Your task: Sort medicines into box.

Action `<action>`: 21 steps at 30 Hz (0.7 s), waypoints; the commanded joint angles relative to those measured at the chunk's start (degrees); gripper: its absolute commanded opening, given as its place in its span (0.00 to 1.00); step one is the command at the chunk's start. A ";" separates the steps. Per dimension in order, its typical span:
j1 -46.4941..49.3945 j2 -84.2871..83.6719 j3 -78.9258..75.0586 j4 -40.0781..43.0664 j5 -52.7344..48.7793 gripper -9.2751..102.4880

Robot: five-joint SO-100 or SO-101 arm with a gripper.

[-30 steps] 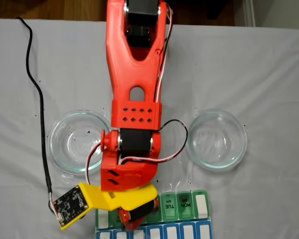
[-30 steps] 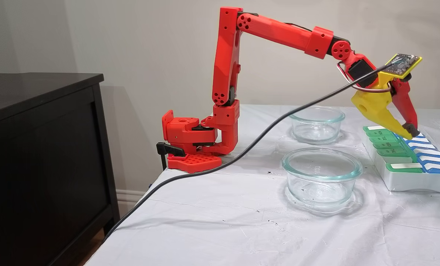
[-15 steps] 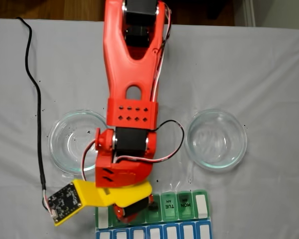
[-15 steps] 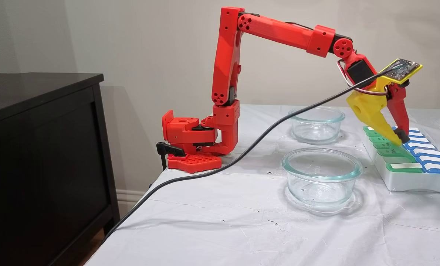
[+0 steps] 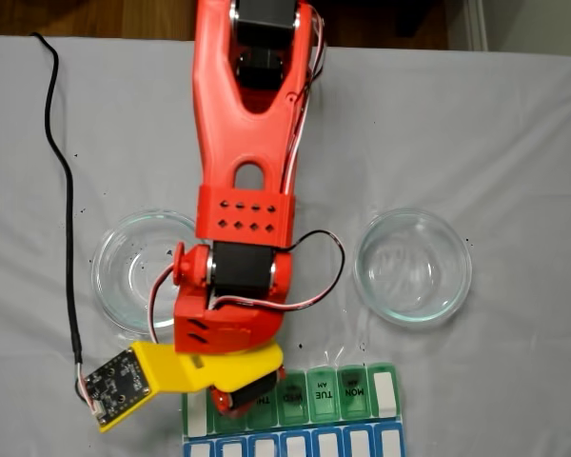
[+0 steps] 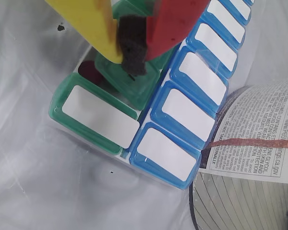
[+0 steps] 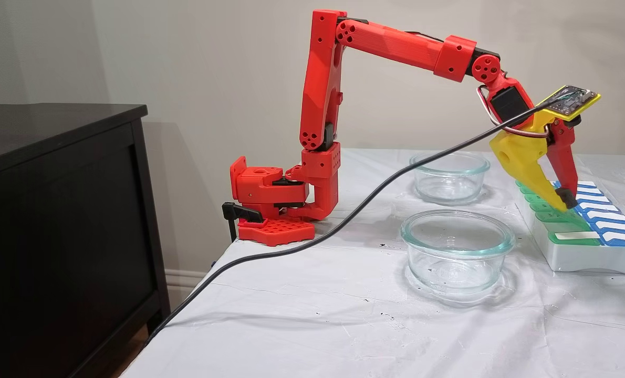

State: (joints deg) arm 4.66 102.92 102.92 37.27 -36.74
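Note:
The box point(image 6: 93, 112) is a flat pill organizer with one green-lidded row and one blue-lidded row; it also lies at the table's near edge in a fixed view point(image 5: 347, 390) and at the far right in a fixed view point(image 7: 580, 252). My gripper point(image 6: 129, 60), one yellow finger and one red finger with a black pad, is shut with its tips down on a tilted green lid point(image 6: 134, 88), second from the row's end. A dark red medicine point(image 6: 88, 71) shows in the compartment beside that lid. Seen from the side, the gripper point(image 7: 564, 202) touches the green row.
Two clear glass dishes point(image 5: 138, 271) point(image 5: 414, 267) stand either side of the arm. A clear container with a printed label sits right beside the box's blue row. A black cable point(image 7: 344, 226) trails across the white cloth, and a dark cabinet point(image 7: 55, 210) stands beside the table.
The gripper has moved along the green row toward its end, leftward in the top view, and has come down onto the lids. The box and dishes have stayed put.

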 commanded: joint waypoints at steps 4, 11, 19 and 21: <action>-0.53 -4.57 -1.05 0.09 1.76 0.08; 0.44 -10.90 -4.39 2.90 2.20 0.08; -1.23 3.52 -0.70 2.64 1.85 0.08; -2.02 9.23 2.37 -0.97 2.55 0.08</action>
State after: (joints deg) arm 4.04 100.20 103.27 40.43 -34.28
